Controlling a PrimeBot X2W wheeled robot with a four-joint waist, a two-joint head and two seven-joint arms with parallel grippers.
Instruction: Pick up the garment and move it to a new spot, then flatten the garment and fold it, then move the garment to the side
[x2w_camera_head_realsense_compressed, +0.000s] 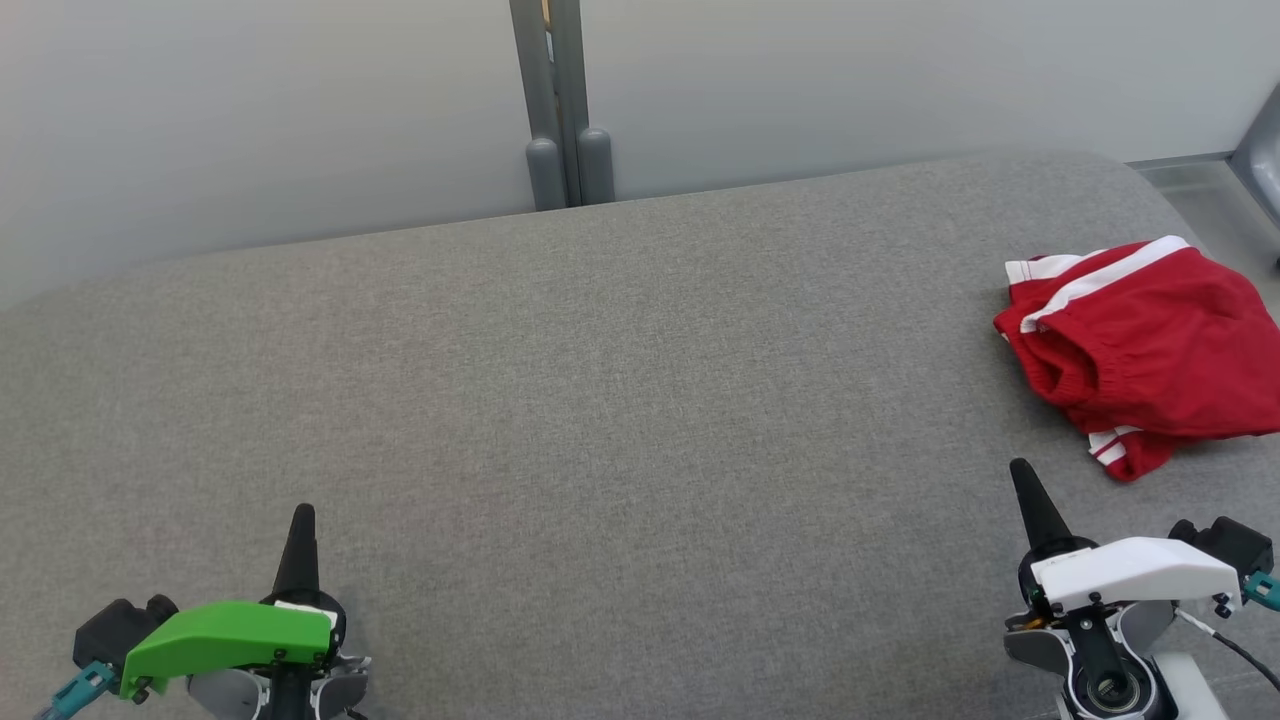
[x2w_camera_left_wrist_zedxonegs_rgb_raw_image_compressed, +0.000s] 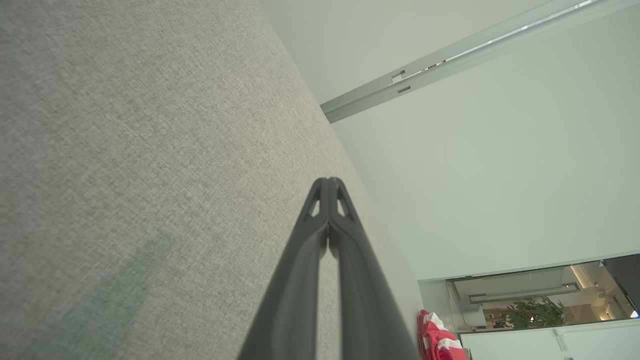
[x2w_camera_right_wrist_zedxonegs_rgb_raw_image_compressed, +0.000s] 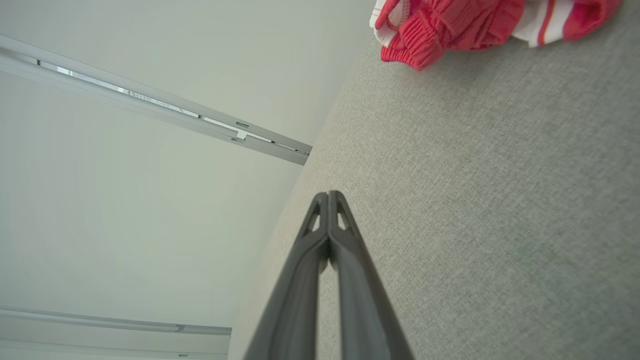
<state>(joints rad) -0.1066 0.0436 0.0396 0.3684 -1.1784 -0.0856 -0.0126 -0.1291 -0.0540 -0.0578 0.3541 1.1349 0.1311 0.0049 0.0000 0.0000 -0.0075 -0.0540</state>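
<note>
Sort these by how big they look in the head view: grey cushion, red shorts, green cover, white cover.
1. grey cushion
2. red shorts
3. green cover and white cover: they look alike, so no ranking.

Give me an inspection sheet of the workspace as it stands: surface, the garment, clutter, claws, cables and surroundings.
Surface: grey fabric surface, smooth, with a wide bare stretch in the middle.
Job's things: red garment with white stripes, loosely and untidily folded, at the far right of the surface.
Clutter: nothing seen.
Claws: left claw shut, holding nothing, at the near left; right claw shut, holding nothing, close to the garment but apart from it.
Cables: thin dark cable by the right wrist, not touching the garment.
Surroundings: pale wall behind the surface, with a grey post; a potted plant farther off.
</note>
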